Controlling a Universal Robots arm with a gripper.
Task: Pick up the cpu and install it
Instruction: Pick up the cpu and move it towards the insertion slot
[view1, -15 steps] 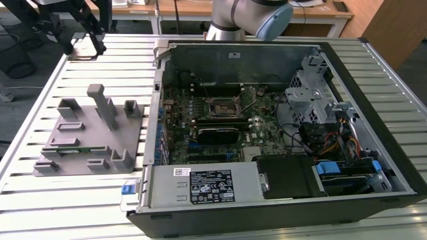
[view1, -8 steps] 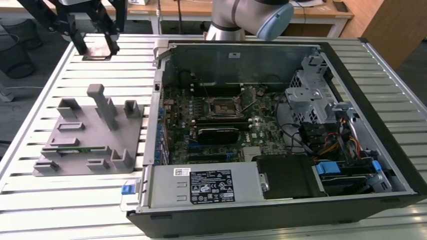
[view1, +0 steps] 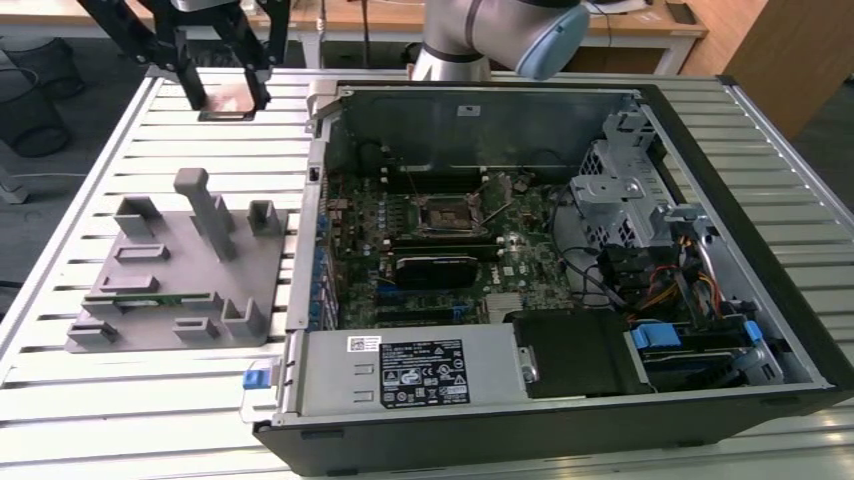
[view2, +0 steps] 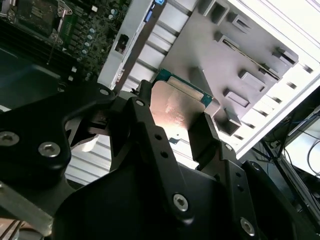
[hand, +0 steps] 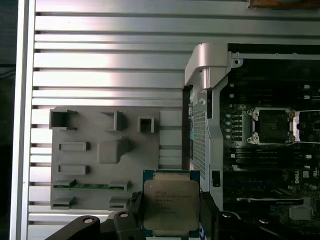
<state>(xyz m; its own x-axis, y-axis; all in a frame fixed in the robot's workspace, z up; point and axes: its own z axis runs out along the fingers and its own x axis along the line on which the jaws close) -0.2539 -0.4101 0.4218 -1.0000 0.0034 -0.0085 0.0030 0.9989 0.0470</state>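
Note:
The cpu (view1: 227, 101) is a small flat square chip with a pale metal top and a green edge. It hangs in the air above the slatted table at the far left of the exterior view, clear of the computer case. My gripper (view1: 224, 94) is shut on it, one black finger on each side. The first wrist view shows the cpu (hand: 171, 200) with its metal top in full, gripped between the fingers (hand: 134, 207). The second wrist view shows the cpu (view2: 176, 105) from below. The open socket (view1: 445, 212) on the motherboard lies well off to the exterior view's right of the gripper.
A grey plastic fixture (view1: 174, 270) stands on the table left of the case and holds a green memory stick (view1: 147, 298). The open computer case (view1: 534, 260) has a raised wall (view1: 318, 200) on the fixture side. The arm's base (view1: 461, 40) stands behind the case.

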